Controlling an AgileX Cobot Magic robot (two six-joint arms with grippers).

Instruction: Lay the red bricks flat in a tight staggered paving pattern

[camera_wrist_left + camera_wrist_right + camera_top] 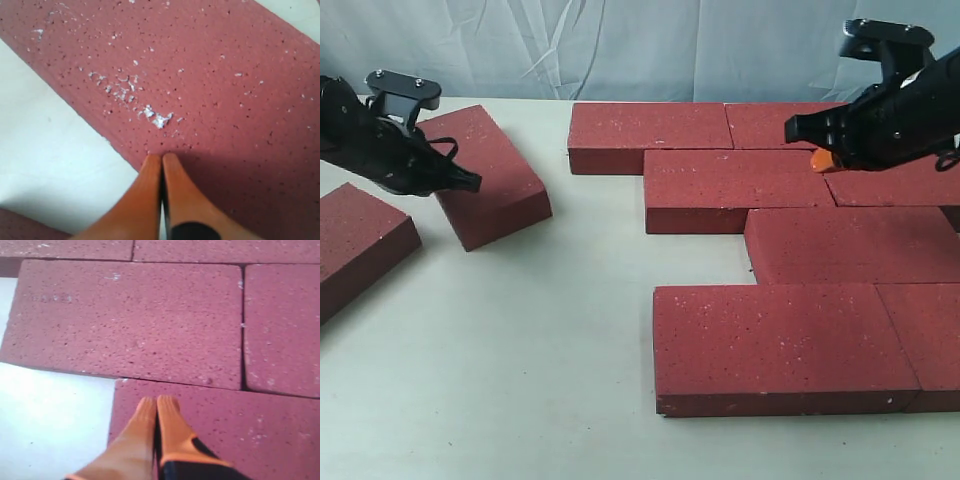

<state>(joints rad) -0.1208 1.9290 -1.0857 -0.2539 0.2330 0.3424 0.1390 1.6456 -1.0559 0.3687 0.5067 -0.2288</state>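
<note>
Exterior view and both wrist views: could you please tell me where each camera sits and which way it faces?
Exterior view: off the arms, looking down across the pale table at the dark red speckled rectangular bricks; both black arms show.
Left wrist view: on the left wrist, facing down past the shut orange left hand at the loose angled brick.
Right wrist view: on the right wrist, facing down past the shut orange right hand at the laid staggered rows.
Shared: exterior and right wrist views both show those rows.

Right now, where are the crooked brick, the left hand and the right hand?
crooked brick (492,158): exterior view, middle of top face.
left hand (161,159): left wrist view, between its orange fingertips.
right hand (156,401): right wrist view, between its orange fingertips.
</note>
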